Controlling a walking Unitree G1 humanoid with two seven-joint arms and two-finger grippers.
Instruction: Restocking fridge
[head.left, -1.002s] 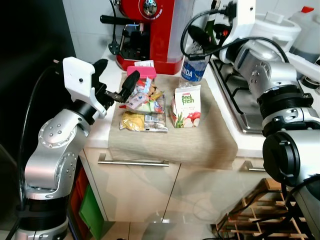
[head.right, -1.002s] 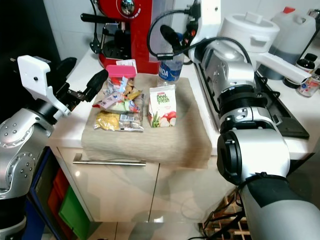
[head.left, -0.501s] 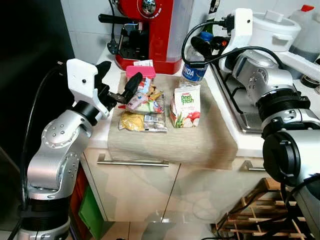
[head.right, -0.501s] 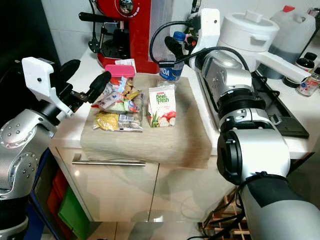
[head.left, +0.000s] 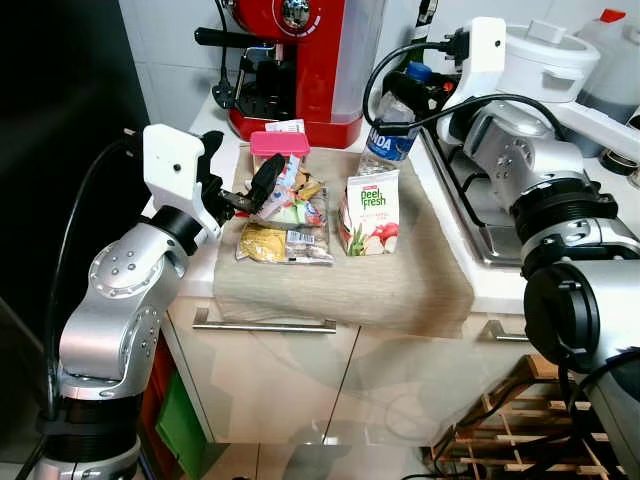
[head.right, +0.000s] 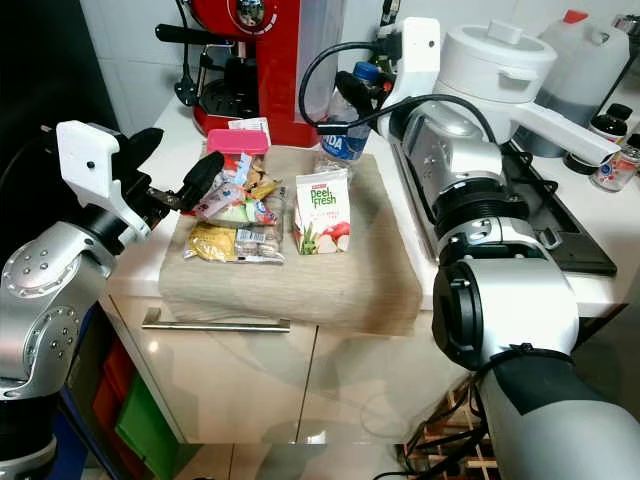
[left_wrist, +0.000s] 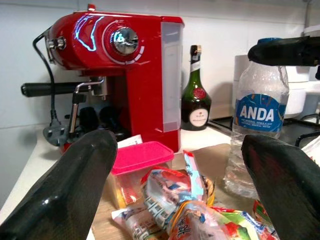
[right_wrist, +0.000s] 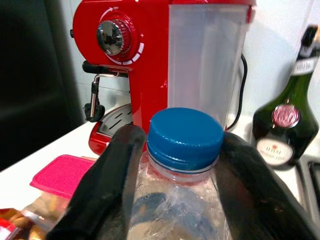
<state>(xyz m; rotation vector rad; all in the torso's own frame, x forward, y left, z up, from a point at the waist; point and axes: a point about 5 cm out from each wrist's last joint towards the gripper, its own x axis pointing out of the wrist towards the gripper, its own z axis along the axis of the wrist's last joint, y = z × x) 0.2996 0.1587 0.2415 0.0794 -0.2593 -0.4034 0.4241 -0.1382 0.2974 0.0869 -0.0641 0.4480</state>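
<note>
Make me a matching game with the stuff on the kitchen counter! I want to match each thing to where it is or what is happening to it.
Things:
1. water bottle
2. juice carton
3. snack bags
4. coffee machine

Places or states:
A. standing upright in the middle of the beige cloth
B. red, at the back by the wall
C. gripped around its neck by the right claw, tilted
D. a pile with the open left claw right at it

Pairs: 1-C, 2-A, 3-D, 4-B
</note>
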